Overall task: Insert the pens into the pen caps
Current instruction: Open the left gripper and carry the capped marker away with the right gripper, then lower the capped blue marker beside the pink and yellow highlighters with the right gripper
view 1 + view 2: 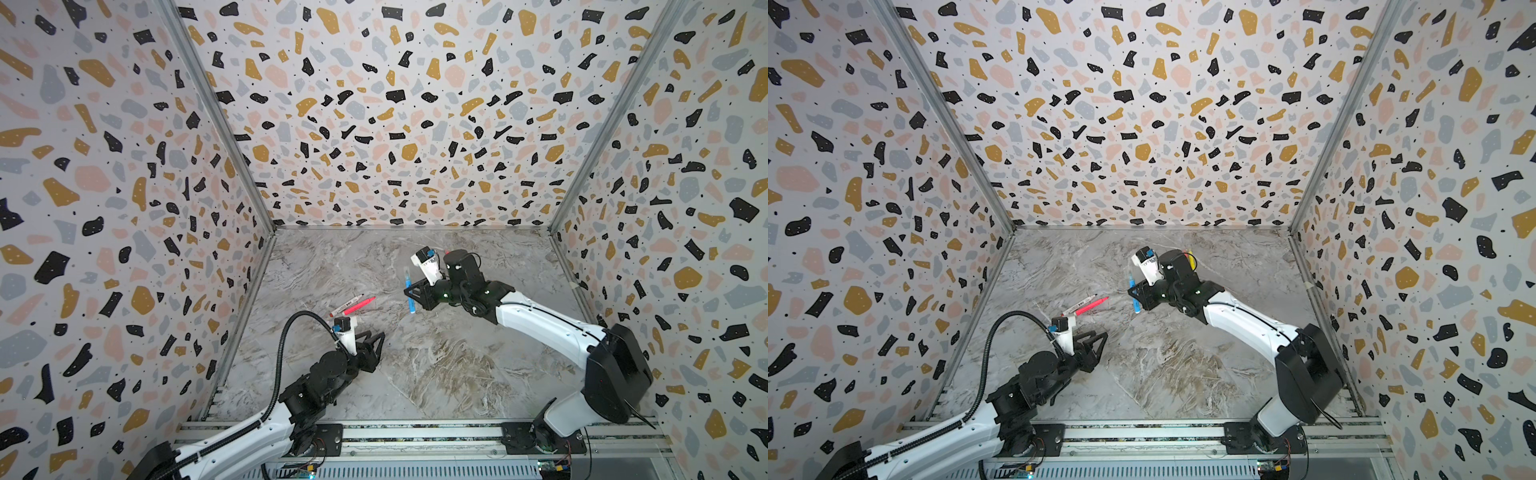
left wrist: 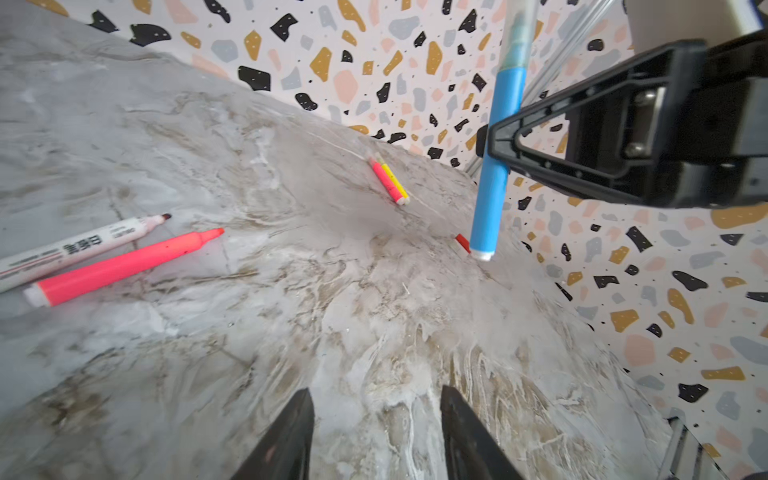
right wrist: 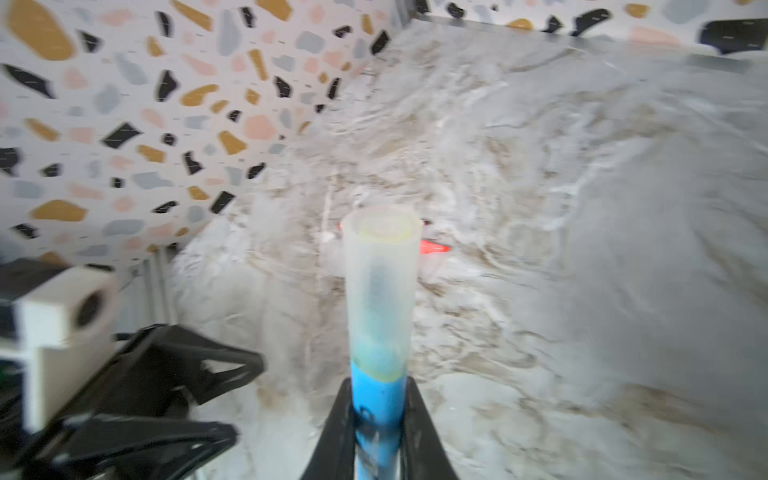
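Observation:
My right gripper (image 1: 411, 293) (image 3: 378, 384) is shut on the blue pen (image 1: 412, 306) (image 1: 1135, 306) (image 2: 494, 187) (image 3: 378, 399) and holds it above the table. A clear, frosted pen cap (image 2: 515, 37) (image 3: 380, 282) sits over the pen's tip end. My left gripper (image 1: 376, 334) (image 1: 1100, 334) (image 2: 374, 392) is open and empty, low over the table, in front and to the left of the blue pen. A pink pen (image 1: 359, 304) (image 2: 124, 262) and a white pen (image 1: 347, 305) (image 2: 70, 249) lie uncapped side by side. A small red cap (image 2: 462, 243) lies behind the blue pen.
A second pink pen (image 2: 384, 178) and a yellow pen (image 2: 395, 183) (image 1: 1191, 259) lie together near the back, partly hidden behind the right arm in both top views. Patterned walls (image 1: 124, 249) close in three sides of the marble table (image 1: 436, 374).

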